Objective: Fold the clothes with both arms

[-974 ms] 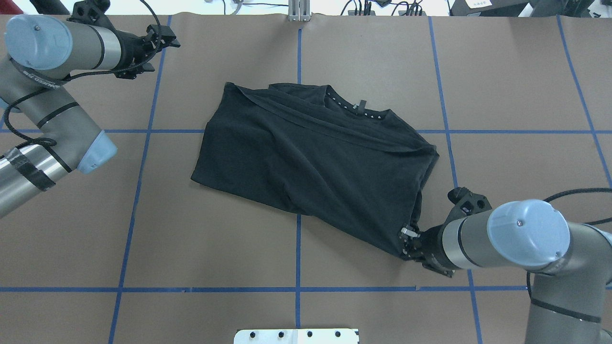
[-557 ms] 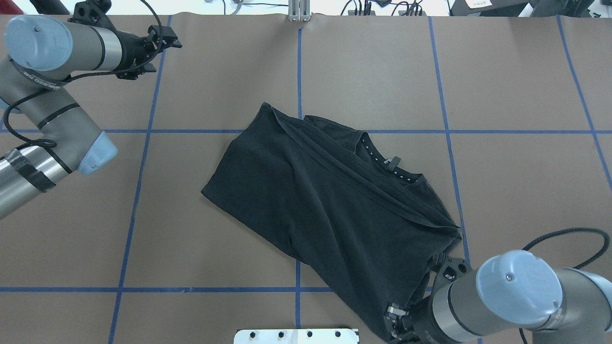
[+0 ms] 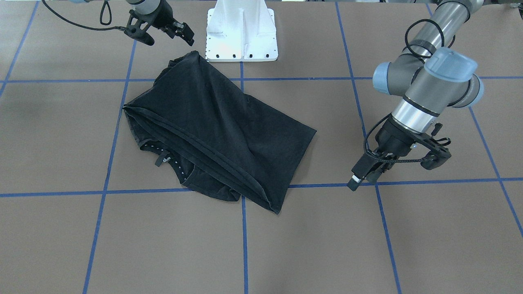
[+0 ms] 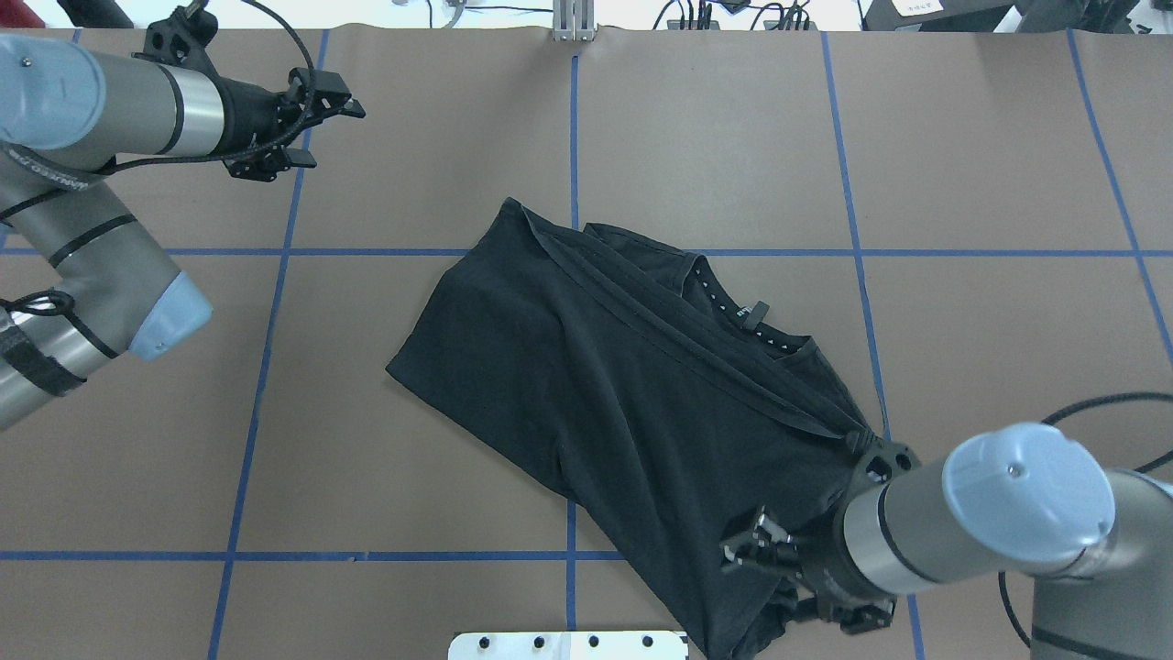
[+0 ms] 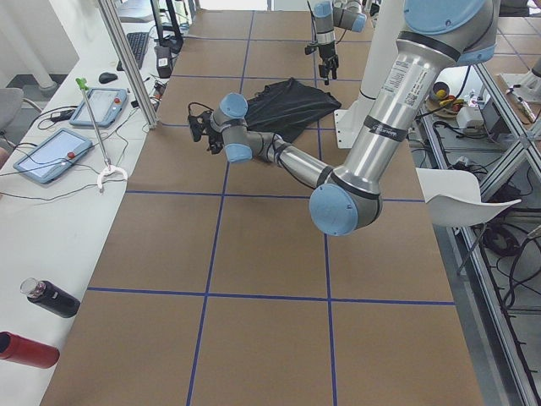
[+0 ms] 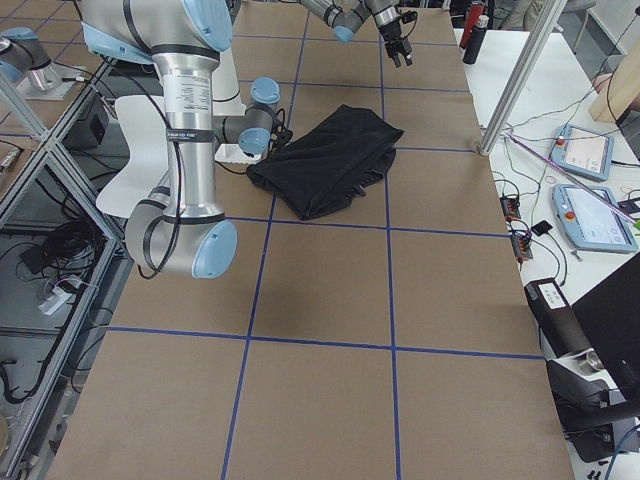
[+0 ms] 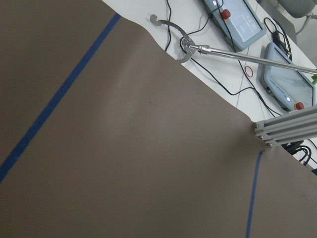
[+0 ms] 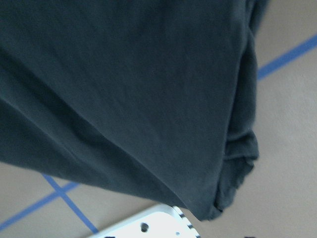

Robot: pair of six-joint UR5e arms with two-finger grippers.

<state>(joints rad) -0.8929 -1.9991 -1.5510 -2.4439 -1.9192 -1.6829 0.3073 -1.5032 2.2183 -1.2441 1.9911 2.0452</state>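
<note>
The black T-shirt [image 4: 623, 394] [image 3: 212, 122] lies folded and slanted across the table's middle, with its collar [image 4: 747, 321] on the far side. One corner reaches the white base plate [image 4: 568, 644]. My right gripper [image 4: 751, 564] [image 3: 167, 36] hovers open just over that near corner and holds nothing. Its wrist view shows dark cloth [image 8: 124, 89], the plate [image 8: 148, 225] and some of the taped table. My left gripper [image 4: 334, 137] [image 3: 363, 177] hangs open over bare table at the far left, well clear of the shirt.
Blue tape lines [image 4: 573, 137] divide the brown table into squares. The white pedestal [image 3: 241, 28] stands at the near edge. Beyond the far edge are an aluminium post [image 7: 287, 129], touch panels [image 7: 237, 20] and cables. Two bottles [image 5: 34, 321] lie on the side bench.
The right gripper dragged the shirt toward the base and turned it, then let go and moved back over the cloth. The left gripper shifted slightly right and toward the near edge.
</note>
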